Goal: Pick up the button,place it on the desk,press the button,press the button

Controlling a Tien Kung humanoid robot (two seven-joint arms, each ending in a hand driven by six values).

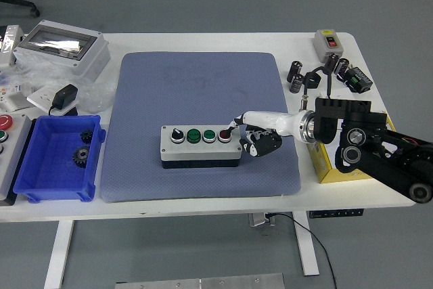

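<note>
At the far left of the white surface [203,40] sits a blue bin [57,160] holding two black gears [82,147], with a grey enclosure box [61,49] and a black power adapter [65,95] behind it. A blue-grey mat [196,93] covers the middle of the surface. On the mat's near half lies the grey button box [200,145], carrying a black selector knob [176,136], two green buttons [201,136] and a red button [224,136] in a row. The right hand [254,133] reaches in from the right: one extended fingertip [232,126] rests on the red button, while the other fingers are curled beside the box's right end, grasping nothing. Further right are a yellow carton [328,164], black capacitors [295,74] and a small grey switch box [329,40].
</note>
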